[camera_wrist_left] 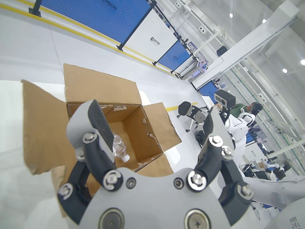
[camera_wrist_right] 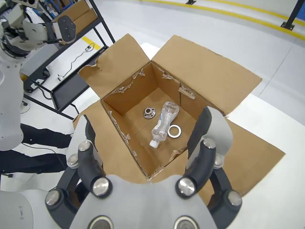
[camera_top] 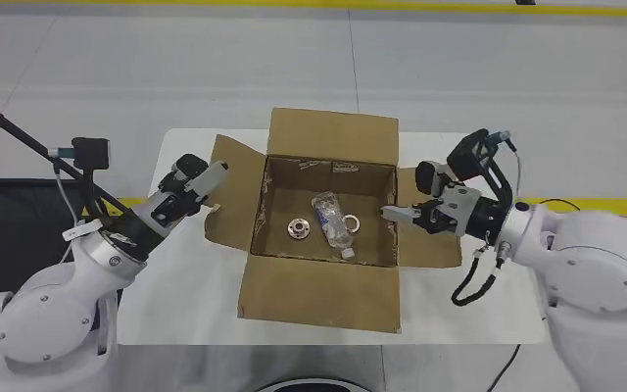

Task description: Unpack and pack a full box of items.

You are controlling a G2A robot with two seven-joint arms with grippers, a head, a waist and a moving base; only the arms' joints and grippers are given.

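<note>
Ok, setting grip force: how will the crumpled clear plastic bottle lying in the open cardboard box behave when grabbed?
The crumpled clear plastic bottle looks empty, so probably light. Its dented walls suggest it would buckle when squeezed. Lying on its side on the brown cardboard box floor, it may skid or roll if nudged.

Plain brown cardboard box on white table — inside, clear bottle with white cap, silver flange, silver ring. Grey left gripper and right gripper, black pads — yellow stripe across pale grey floor
</note>
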